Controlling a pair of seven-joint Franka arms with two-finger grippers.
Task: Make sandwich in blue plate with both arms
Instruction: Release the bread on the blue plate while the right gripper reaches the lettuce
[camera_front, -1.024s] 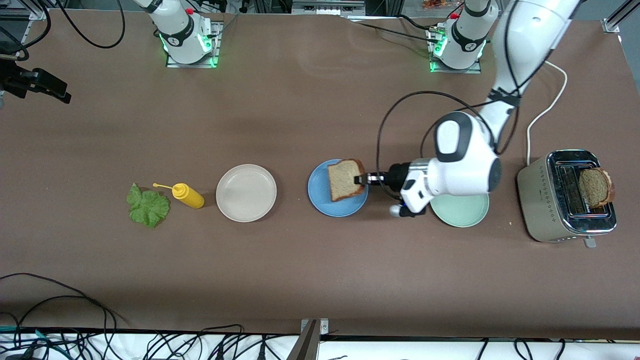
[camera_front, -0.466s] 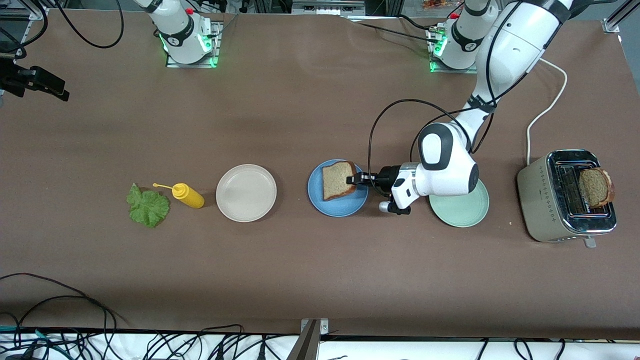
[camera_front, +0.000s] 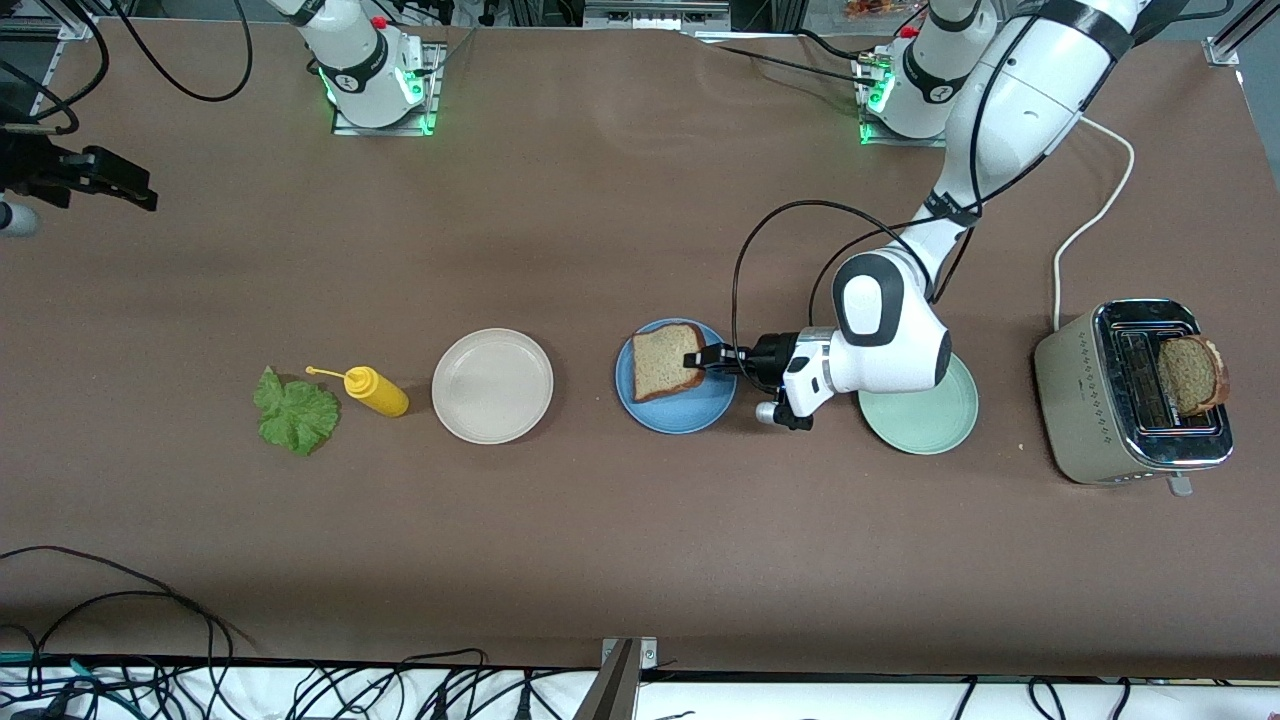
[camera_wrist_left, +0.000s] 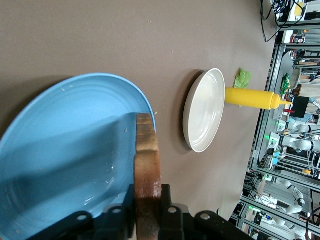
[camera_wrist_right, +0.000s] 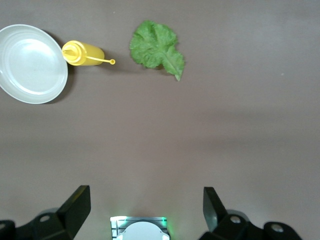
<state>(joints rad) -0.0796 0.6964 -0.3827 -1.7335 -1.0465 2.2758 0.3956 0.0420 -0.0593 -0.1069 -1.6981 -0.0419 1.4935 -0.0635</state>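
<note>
Over the blue plate, left end effector grips bread slice; right end effector gapes.

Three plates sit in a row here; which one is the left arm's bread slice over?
The blue plate, the middle one. The left gripper holds the bread slice over it; the cream plate and mint-green plate have no bread.

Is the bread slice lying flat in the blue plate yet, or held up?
Held up: the left tool is shut on the bread slice, above the blue plate.
</note>
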